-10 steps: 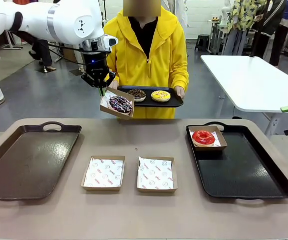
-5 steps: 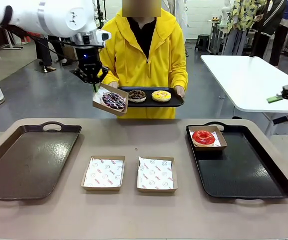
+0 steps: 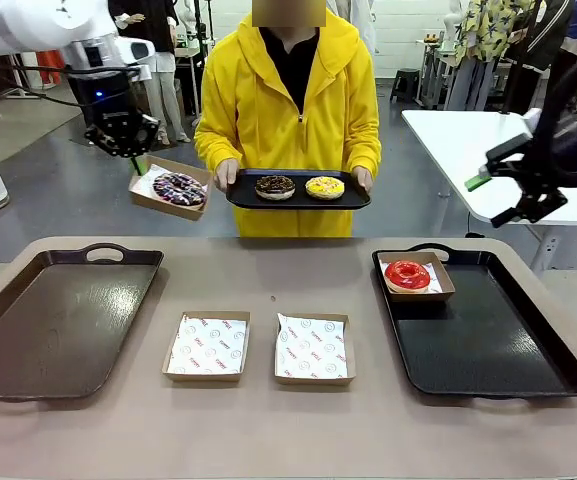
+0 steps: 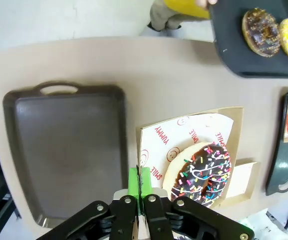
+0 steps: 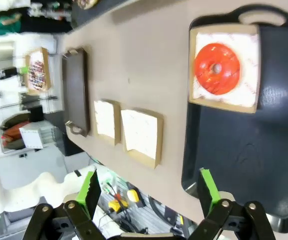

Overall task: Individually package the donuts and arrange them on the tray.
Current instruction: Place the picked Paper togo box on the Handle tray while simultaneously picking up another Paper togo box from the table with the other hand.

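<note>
My left gripper (image 4: pixel 140 182) clamps the rim of a cardboard box (image 4: pixel 236 145); its glossy sprinkled ring donut (image 4: pixel 203 172) lies flat, hole upward. My right gripper (image 5: pixel 148 185) holds its fingers apart.

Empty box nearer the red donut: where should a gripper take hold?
Probably a side wall of the empty box, pinched from above, one finger inside, one outside: it lies flat, shallow and open-topped. The left gripper holds the sprinkled donut's box by its edge likewise.

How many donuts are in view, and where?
4. A red donut sits boxed on the right tray; a sprinkled chocolate donut is in the box held by the left gripper; a dark donut and a yellow donut lie on the person's tray.
</note>
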Robot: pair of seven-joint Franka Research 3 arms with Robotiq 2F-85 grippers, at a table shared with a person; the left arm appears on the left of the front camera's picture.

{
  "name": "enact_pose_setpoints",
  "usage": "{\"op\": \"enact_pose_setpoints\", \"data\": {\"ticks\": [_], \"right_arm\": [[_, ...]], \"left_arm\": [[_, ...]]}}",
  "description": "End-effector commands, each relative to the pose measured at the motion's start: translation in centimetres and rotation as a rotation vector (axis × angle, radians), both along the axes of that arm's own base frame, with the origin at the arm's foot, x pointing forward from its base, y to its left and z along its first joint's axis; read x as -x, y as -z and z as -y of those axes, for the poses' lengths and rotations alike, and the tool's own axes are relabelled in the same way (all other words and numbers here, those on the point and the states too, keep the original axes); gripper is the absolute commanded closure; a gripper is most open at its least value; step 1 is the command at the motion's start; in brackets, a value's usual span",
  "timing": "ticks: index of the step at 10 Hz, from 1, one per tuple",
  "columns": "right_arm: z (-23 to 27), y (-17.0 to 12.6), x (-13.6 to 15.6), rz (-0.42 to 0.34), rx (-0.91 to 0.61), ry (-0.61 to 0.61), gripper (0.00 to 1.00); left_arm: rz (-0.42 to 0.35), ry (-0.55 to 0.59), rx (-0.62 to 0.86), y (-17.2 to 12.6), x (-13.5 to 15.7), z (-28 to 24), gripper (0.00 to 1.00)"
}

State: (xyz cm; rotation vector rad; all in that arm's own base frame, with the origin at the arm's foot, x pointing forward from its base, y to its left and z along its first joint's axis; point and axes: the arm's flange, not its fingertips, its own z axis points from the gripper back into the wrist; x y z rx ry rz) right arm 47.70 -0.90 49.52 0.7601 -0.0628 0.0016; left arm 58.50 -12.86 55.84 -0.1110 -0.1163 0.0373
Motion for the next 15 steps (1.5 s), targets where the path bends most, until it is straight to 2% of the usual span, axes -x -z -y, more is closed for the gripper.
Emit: {"op": "enact_pose_setpoints", "data": {"ticks": [1, 4, 6, 7, 9, 10, 15], "right_arm": [[-4.9, 0.8, 0.5, -0.044, 0.127, -0.021, 0.00], [-11.1, 2.9, 0.2, -0.070, 0.230, -0.042, 0.00], [-12.4, 4.1, 0.3, -0.094, 0.225, -0.061, 0.00], [-11.4, 4.0, 0.4, -0.103, 0.195, -0.065, 0.00], [-12.7, 3.6, 0.4, -0.079, 0.205, -0.082, 0.00], [-12.7, 3.6, 0.4, -0.079, 0.205, -0.082, 0.00], [-12.7, 3.6, 0.4, -0.079, 0.205, -0.082, 0.00]], "left_arm": [[-0.012, 0.026, -0.007, 1.5, 1.7, -2.5, 0.99], [-0.020, 0.028, -0.048, 3.6, 2.1, -6.7, 0.99], [-0.023, 0.062, -0.060, 3.6, 1.4, -3.8, 0.99], [-0.028, 0.060, -0.080, 3.1, 0.6, -1.5, 0.99], [-0.015, 0.068, -0.122, 1.9, -0.3, 5.2, 0.99], [-0.036, 0.073, -0.058, 3.3, 1.3, -0.9, 0.99], [-0.036, 0.073, -0.058, 3.3, 1.3, -0.9, 0.99]]}}
